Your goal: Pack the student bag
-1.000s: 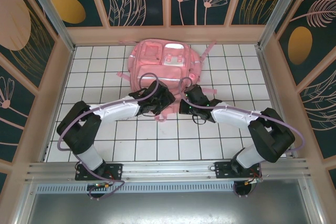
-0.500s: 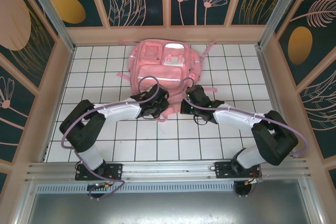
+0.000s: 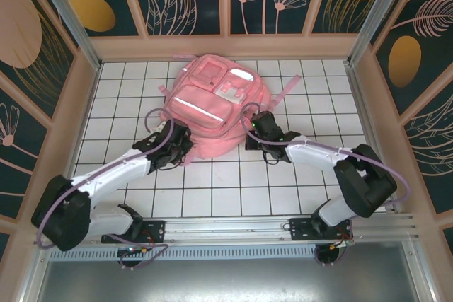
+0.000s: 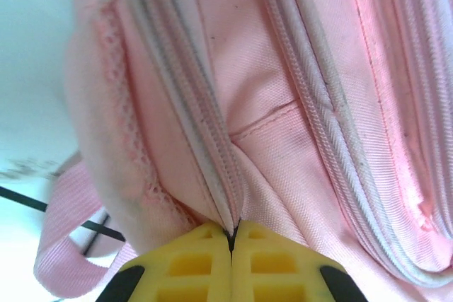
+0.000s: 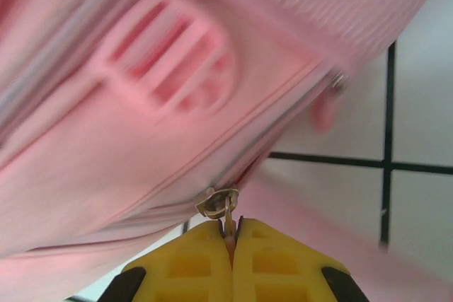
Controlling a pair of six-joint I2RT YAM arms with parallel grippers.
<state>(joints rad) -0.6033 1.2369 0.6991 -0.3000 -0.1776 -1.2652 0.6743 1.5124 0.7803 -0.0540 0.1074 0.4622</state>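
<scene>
- Slippage: my right gripper, pinched shut on the zipper pull, could lose that thin tab under a tug.
- My left gripper, clamped shut on the zip seam, may drag the student bag, lying far centre on the table.

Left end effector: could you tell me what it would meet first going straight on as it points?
The large pink fabric backpack: its zipper seam lies directly ahead of the shut left end effector, apparently in contact with it.
</scene>
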